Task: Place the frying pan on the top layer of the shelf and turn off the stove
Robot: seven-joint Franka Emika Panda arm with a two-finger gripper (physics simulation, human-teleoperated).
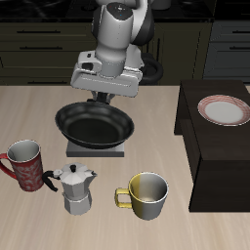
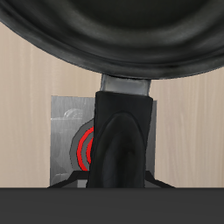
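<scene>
The pan [image 1: 94, 124] sits on the stove [image 1: 96, 149], or maybe just above it; I can't tell if it has lifted off. Its handle [image 2: 121, 131] runs back toward the robot, under the gripper [image 1: 104, 93]. From the wrist view the handle fills the space right below the hand, and the fingertips show on both sides of it, but I cannot tell whether they are clamped on it or just parted around it.

It looks a stiff, fairly heavy pan, and held by that long handle the round end will want to sag and twist. I'd grip close to the bowl, firmly, since the black surface looks smooth.

A red ring [image 2: 80, 147] shows on the stove beside the handle, likely the burner.

Beside the stove stands the shelf [image 1: 217, 156], with a plate [image 1: 225, 109] on its top.
</scene>
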